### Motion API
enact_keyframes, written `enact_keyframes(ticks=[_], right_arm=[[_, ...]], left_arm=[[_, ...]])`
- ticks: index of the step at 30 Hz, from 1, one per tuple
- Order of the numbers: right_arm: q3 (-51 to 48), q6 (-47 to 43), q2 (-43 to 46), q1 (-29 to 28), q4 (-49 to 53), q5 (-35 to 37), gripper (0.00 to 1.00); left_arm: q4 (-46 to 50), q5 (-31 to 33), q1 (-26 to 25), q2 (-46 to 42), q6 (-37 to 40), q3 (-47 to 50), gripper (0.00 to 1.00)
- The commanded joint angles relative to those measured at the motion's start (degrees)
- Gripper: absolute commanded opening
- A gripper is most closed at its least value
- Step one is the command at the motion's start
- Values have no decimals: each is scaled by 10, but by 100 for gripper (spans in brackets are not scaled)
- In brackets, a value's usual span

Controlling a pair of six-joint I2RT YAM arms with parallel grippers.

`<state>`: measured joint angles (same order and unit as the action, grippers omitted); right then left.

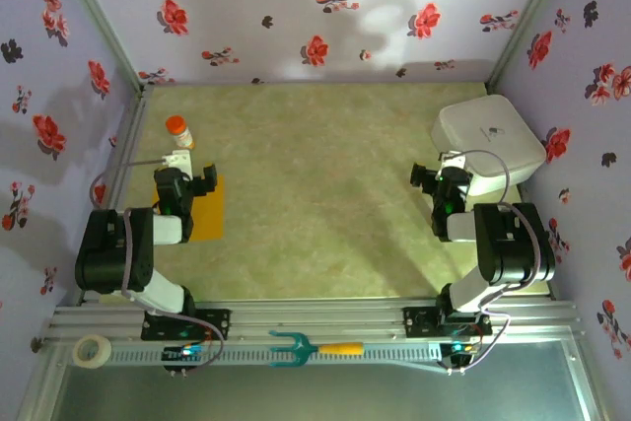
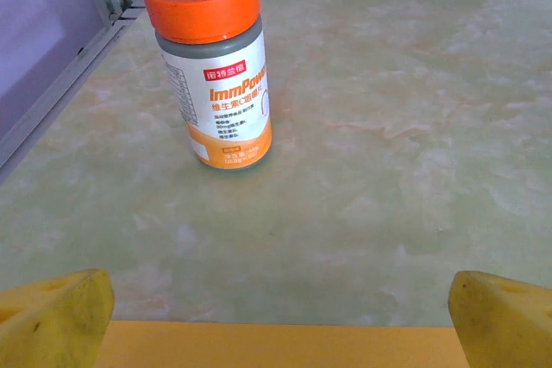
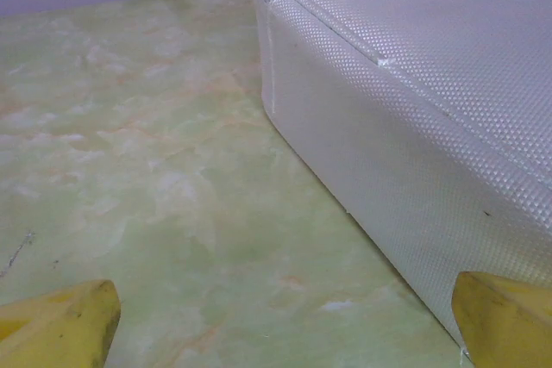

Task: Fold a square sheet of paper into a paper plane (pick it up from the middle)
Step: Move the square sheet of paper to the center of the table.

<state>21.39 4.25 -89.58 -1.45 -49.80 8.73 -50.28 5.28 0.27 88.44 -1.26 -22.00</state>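
My left gripper (image 1: 194, 182) (image 2: 276, 321) hangs spread wide over the square sheet of paper (image 1: 209, 212) (image 2: 276, 346), which lies flat just nearer than the bottle (image 1: 178, 131) (image 2: 211, 66). My right gripper (image 1: 432, 184) (image 3: 276, 325), equally spread and holding nothing, sits far right of the bottle, perhaps touching a white case (image 1: 488, 135) (image 3: 414, 127).

One sheet (image 1: 211, 206), one bottle (image 1: 178, 131), one box (image 1: 487, 135), one fork (image 1: 296, 348), one tape roll (image 1: 93, 350).
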Motion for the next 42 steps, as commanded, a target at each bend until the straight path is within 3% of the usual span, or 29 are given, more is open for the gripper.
enact_keyframes(ticks=[1, 28, 38, 40, 42], right_arm=[[12, 1, 4, 4, 0, -4, 99], [14, 5, 4, 18, 3, -36, 99], [-34, -20, 31, 2, -68, -41, 99], [-26, -22, 64, 0, -24, -44, 99], [11, -1, 113, 0, 100, -36, 99]], left_arm=[[2, -6, -3, 0, 12, -9, 100], [2, -6, -2, -1, 10, -9, 100], [-24, 20, -6, -53, 4, 28, 100], [7, 29, -6, -91, -2, 30, 100], [82, 49, -5, -132, -33, 16, 100]])
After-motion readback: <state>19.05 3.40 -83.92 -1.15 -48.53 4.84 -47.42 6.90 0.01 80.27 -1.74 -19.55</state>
